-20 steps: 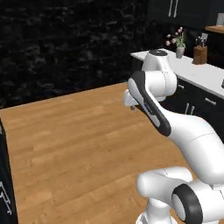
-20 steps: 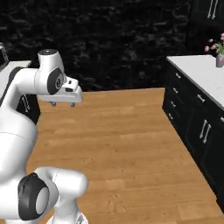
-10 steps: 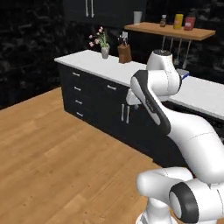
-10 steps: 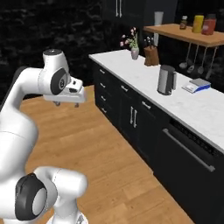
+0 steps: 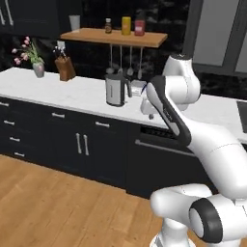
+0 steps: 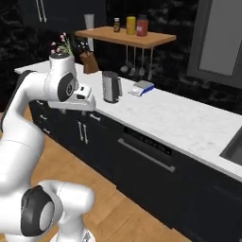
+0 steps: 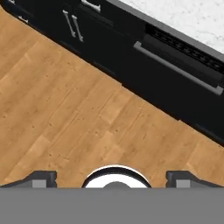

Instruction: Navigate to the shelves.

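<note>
The shelves (image 5: 115, 37) (image 6: 125, 37) are hanging on the dark wall above the white counter (image 5: 58, 92) (image 6: 179, 118), a single light-brown plank whose front edge is running level and whose two ends are standing free of the cabinets to either side. On top of the shelves four containers are standing in a row: a pale cup, a small dark bottle (image 5: 108, 26) (image 6: 116, 25), a yellow jar (image 5: 126, 25) (image 6: 131, 25) and a red jar (image 5: 140, 27) (image 6: 142, 27). Under the shelves several utensils (image 5: 120, 60) (image 6: 133, 61) are dangling from hooks; I cannot count them surely.

Below the shelves on the counter, one grey kettle (image 5: 116, 89) (image 6: 111, 86) is standing, with a small blue and white thing (image 6: 142, 87) lying just beside it. Away from the shelves toward the counter's far end, a knife block (image 5: 63, 67) (image 6: 88, 61) and a vase of pink flowers (image 5: 32, 59) are standing. Beneath the counter, dark cabinets (image 5: 72, 144) (image 6: 80, 132) and a dishwasher front (image 6: 146, 160) (image 7: 179, 74) are closing off the way forward, and open wooden floor (image 5: 53, 212) (image 7: 74, 113) is lying in front of them.

My gripper (image 7: 111, 176) is hanging in front of the counter edge, below the shelves, pointing down at the floor, its fingertips (image 7: 41, 177) standing wide apart with nothing between them.
</note>
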